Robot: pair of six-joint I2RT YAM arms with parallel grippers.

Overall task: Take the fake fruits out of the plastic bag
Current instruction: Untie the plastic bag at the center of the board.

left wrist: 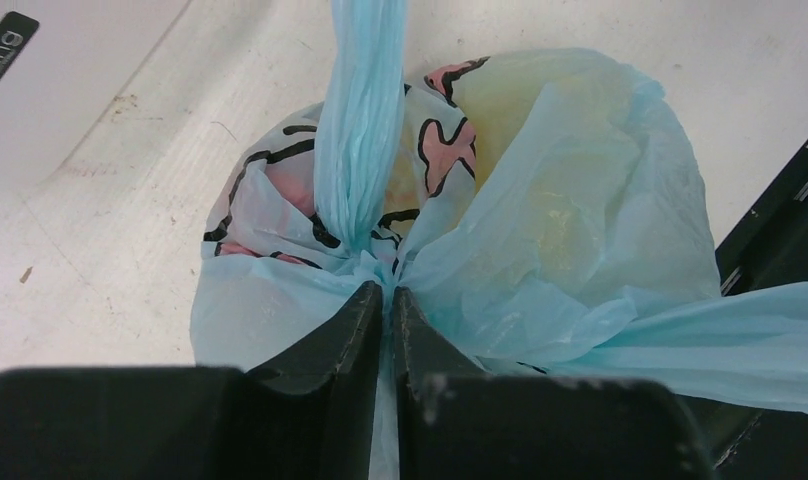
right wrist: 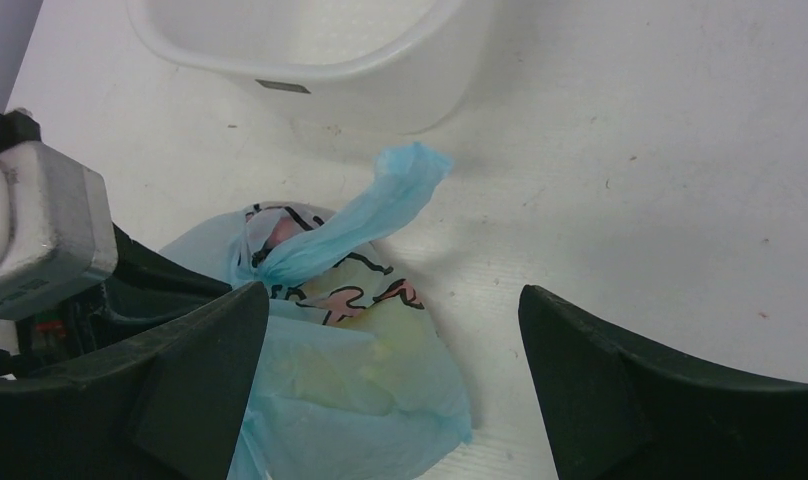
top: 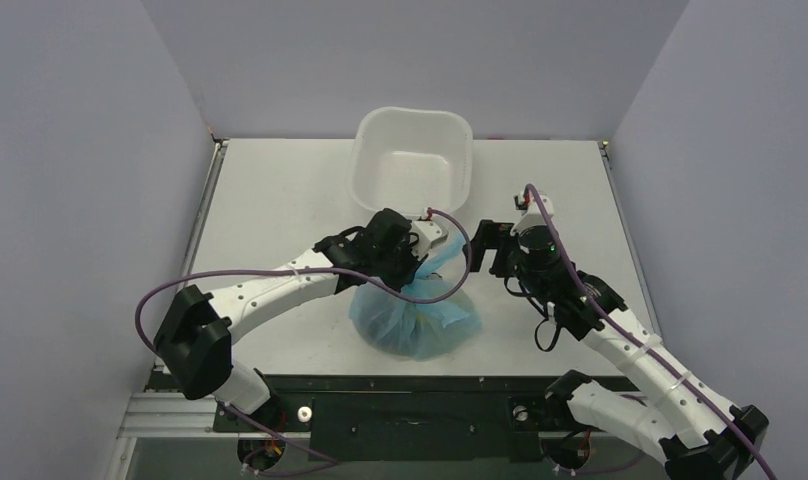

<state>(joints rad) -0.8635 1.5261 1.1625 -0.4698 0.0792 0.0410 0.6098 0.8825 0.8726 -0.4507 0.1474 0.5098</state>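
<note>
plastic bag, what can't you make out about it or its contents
fake fruits: every view, wrapped in the plastic bag; only a yellowish blur shows through, kind and count unclear
bag's neck: top view, covered by the left gripper
bag's print: wrist views, crumpled, unreadable
white tub: right wrist view, far part cut off by the top edge

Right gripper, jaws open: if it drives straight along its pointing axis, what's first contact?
Most likely the plastic bag, near its knotted top, which lies centred ahead of the right gripper. The white tub sits beyond. Depth is unclear, so clearance over the bag can't be judged.
</note>
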